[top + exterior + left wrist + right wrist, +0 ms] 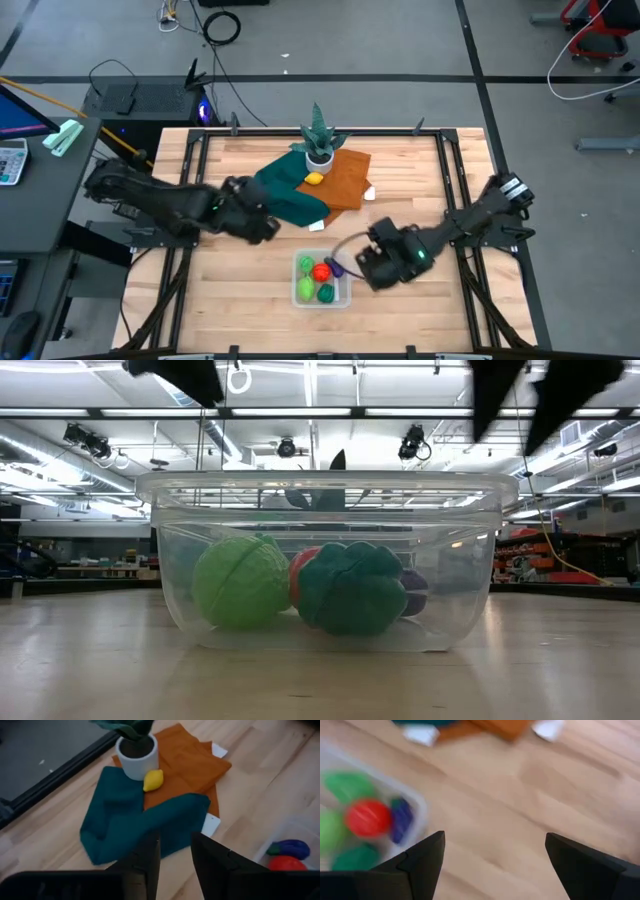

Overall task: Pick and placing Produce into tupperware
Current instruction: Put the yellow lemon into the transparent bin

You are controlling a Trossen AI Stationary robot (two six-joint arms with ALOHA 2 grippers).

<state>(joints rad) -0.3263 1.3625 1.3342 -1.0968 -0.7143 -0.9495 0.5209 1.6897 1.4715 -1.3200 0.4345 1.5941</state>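
1. The tupperware (pixel 322 279) sits on the tabletop (pixel 250 290) toward its front edge, about midway across; inside it lie a red piece (pixel 321 271), a purple piece (pixel 334 267), a pale green piece (pixel 305 290), a dark green piece (pixel 326 293) and another green piece (pixel 304 263).
2. The right gripper (pixel 362 266) hovers just beside the tub's right side, its fingers spread wide and holding nothing; in the right wrist view the tub and its produce lie off to one side of the gap between the fingers, with bare wood between them.
3. The yellow lemon (pixel 314 179) rests on the orange cloth (pixel 340 178), touching the white pot of the spiky plant (pixel 319 140), well apart from the tub.
4. The left gripper (pixel 268 228) hangs over the near edge of the teal cloth (pixel 290 195); its fingers stand a narrow gap apart with nothing between them; the lemon lies ahead of it, beyond the teal cloth.
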